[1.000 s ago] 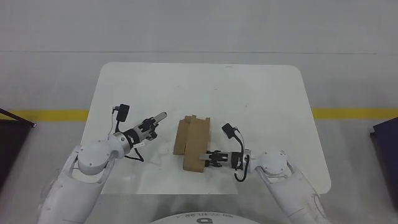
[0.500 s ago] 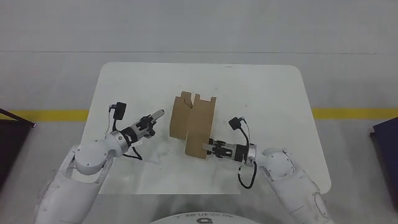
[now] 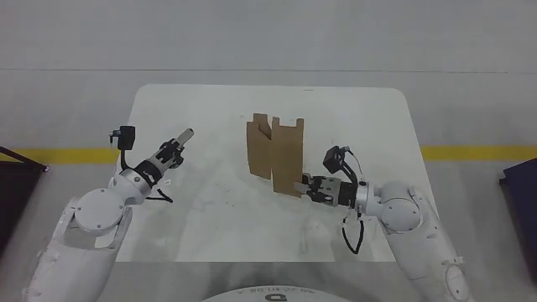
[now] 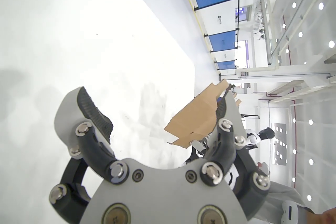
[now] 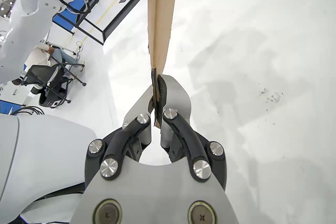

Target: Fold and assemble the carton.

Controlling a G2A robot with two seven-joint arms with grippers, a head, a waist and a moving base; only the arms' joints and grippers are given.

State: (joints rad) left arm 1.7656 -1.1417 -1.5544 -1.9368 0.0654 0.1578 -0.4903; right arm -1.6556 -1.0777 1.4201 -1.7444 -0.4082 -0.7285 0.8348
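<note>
A flat, unassembled brown carton (image 3: 275, 153) is held up over the middle of the white table (image 3: 352, 109), its flaps pointing to the far side. My right gripper (image 3: 307, 188) is shut on the carton's near edge; the right wrist view shows the cardboard (image 5: 160, 7) edge-on, pinched between the pads (image 5: 163, 89). My left gripper (image 3: 182, 138) is over the table's left part, well apart from the carton, and is open with nothing between its fingers (image 4: 93, 114). The left wrist view shows the carton (image 4: 199, 117) farther off.
A yellow floor line (image 3: 470, 152) runs behind the table on both sides. Dark frames (image 3: 17, 158) stand at the left and right of the floor. The table's front left part (image 3: 210, 218) is bare white surface.
My right gripper has lifted the carton off the table and carried it to the right and away from me. My left arm has drawn back to the left, farther from the carton.
</note>
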